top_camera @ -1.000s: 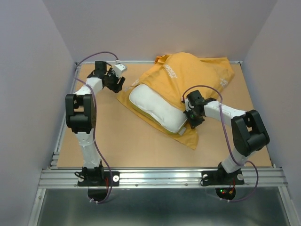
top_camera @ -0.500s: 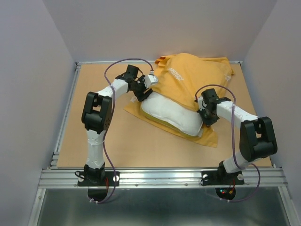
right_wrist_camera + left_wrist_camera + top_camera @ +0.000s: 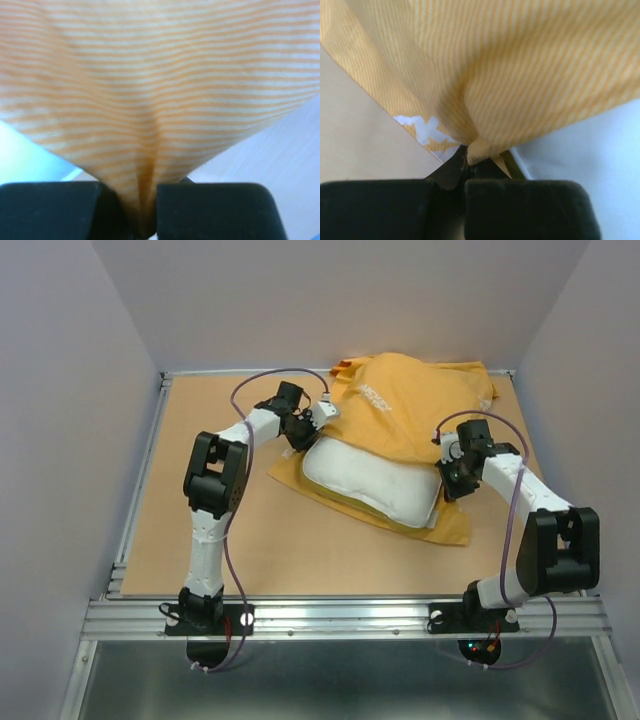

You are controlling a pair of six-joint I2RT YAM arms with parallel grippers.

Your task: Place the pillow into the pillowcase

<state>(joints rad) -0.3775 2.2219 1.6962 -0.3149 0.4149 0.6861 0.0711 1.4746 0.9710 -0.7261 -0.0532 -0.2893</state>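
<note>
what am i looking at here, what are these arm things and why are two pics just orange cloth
These are two robot arms bolted at the near edge of a table. The wide picture looks down from above and behind them; the two close-ups come from a camera on each wrist, its black fingers at the bottom. On the table lies a white pillow, partly inside an orange-yellow pillowcase. The left gripper pinches the pillowcase's edge on one side of the opening, the right gripper on the other.
</note>
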